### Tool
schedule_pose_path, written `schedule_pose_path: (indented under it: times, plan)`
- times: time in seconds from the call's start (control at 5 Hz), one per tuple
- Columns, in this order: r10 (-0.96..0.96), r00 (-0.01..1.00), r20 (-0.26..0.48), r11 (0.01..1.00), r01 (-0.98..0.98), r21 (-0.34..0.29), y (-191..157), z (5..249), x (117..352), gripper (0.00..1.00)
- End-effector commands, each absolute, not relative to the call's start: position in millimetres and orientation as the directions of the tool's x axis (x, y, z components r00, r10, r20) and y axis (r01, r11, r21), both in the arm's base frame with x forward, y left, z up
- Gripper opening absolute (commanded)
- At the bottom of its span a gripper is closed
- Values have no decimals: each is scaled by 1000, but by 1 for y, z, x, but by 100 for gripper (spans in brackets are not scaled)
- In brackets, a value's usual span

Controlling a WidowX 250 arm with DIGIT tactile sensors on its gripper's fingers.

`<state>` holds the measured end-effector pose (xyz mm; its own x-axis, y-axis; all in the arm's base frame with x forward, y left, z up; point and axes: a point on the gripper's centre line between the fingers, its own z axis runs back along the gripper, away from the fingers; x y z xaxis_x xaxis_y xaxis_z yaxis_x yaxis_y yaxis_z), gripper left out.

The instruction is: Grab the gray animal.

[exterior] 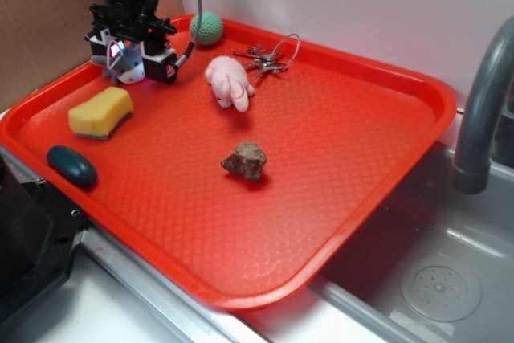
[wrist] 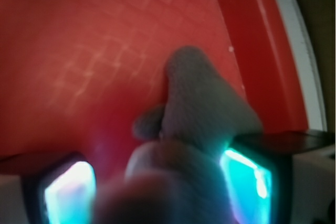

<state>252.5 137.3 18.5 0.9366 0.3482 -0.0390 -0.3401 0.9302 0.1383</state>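
The gray animal (exterior: 129, 65), a small gray plush with a white face patch, lies at the tray's far left corner. My gripper (exterior: 133, 58) hangs straight over it, open, with a finger on either side. In the wrist view the gray animal (wrist: 199, 98) fills the space between the glowing pads of my gripper (wrist: 157, 192). It leans against the right pad (wrist: 247, 179), and a gap shows before the left pad (wrist: 68, 192). Its pointed gray part sticks forward over the red tray floor.
The red tray (exterior: 385, 78) also holds a yellow sponge (exterior: 100, 112), a dark teal oval (exterior: 71, 165), a pink plush (exterior: 229, 82), a brown rock (exterior: 246, 160), keys (exterior: 265, 59) and a green ball (exterior: 207, 28). A faucet (exterior: 482, 94) and sink stand to the right.
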Motion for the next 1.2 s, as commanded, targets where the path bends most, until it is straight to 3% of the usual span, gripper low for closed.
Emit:
schedule_pose_path:
  times: [0.0, 0.2, 0.4, 0.6, 0.8, 1.0]
  plan:
    - [401, 916, 22, 912, -402, 81, 127, 64, 233, 0]
    - [416, 907, 68, 907, -419, 46, 107, 110, 224, 0]
    - [389, 914, 119, 921, -384, -63, 67, 159, 208, 0]
    - [348, 934, 82, 937, -343, -74, 32, 185, 206, 0]
    - [244, 962, 124, 970, -244, -11, -11, 206, 197, 0]
    - [118, 985, 127, 993, -116, -27, -40, 212, 185, 0]
